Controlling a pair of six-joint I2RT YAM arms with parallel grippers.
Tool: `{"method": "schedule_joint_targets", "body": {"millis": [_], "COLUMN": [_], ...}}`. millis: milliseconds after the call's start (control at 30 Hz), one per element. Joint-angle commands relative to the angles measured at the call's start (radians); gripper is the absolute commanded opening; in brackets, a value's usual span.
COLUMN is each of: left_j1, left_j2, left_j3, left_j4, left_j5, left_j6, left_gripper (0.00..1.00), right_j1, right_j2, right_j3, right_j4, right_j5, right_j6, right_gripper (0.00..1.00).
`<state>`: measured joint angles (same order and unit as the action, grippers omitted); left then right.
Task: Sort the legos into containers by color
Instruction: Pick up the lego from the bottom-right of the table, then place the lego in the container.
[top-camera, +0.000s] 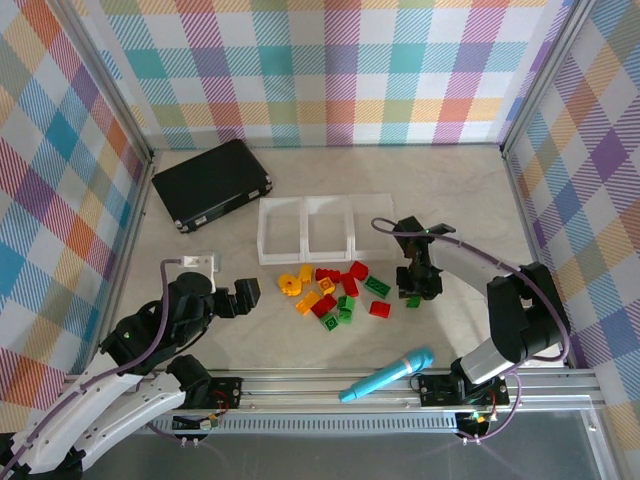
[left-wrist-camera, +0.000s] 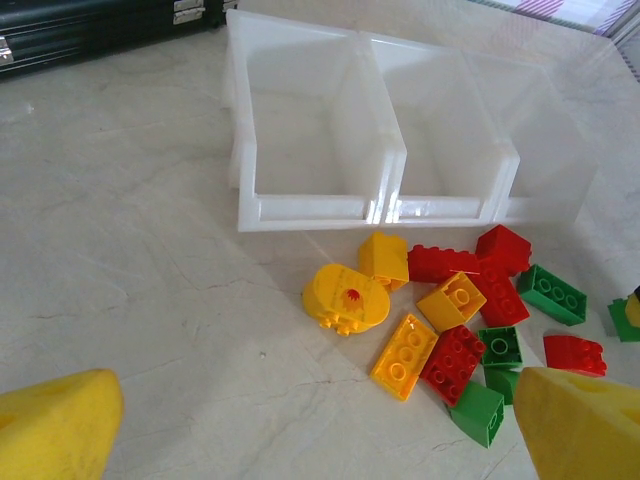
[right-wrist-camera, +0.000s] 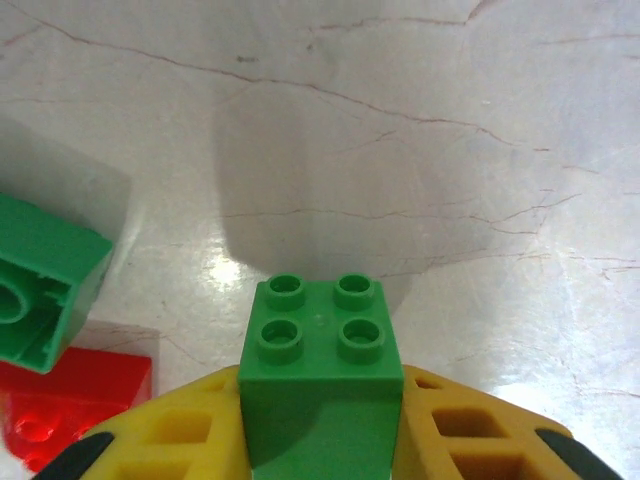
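Right gripper (top-camera: 416, 288), top view: low over the table (top-camera: 480, 200), jaws clamped on a green brick (top-camera: 413, 300), just right of the loose legos (top-camera: 335, 295). Whether that brick touches the table cannot be told. Left gripper (top-camera: 247, 292) sits just left of the pile, jaws apart, holding nothing. The legos lie on the table just in front of the containers (top-camera: 305, 232), a row of three joined clear trays. A black case (top-camera: 213, 183) lies far left; a teal toy (top-camera: 387, 375) lies near the front edge.

Left wrist view: yellow fingertips (left-wrist-camera: 55, 430) stand wide apart at the lower corners. Red, green and yellow legos (left-wrist-camera: 450, 320) lie ahead, with the containers (left-wrist-camera: 310, 208) just behind them.

Right wrist view: the green brick (right-wrist-camera: 320, 370), four studs up, is gripped between yellow fingers (right-wrist-camera: 180, 435). A second green brick (right-wrist-camera: 40, 280) and a red brick (right-wrist-camera: 70, 400) lie to its left, apart from it.
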<state>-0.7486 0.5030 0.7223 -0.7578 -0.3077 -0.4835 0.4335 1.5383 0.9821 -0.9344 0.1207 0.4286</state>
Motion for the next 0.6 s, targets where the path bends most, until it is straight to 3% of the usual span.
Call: {"method": "schedule_joint_targets", "body": {"millis": [0,167,567], "left_j1": [-0.005,-0.005,-0.005], "left_j2": [-0.015,-0.009,0.040], "left_j3": [-0.005,0.003,0.020], "left_j4": [-0.016,-0.017,-0.055], "left_j5": [-0.006,-0.003,-0.008], "left_j6": [-0.016,-0.019,-0.039], "left_gripper": [1.00,1.00,1.00], "right_j1": [0.010,0.010,0.010], "right_j2": [-0.074,-0.065,0.366], "right_j3": [0.111,0.330,0.763], "right_j4": [-0.081,-0.092,-0.097], "right_j5": [0.008,-0.021,-0.066], "right_j6": [-0.022,-0.078,-0.212], "right_gripper": [0.19,0.19,0.16]}}
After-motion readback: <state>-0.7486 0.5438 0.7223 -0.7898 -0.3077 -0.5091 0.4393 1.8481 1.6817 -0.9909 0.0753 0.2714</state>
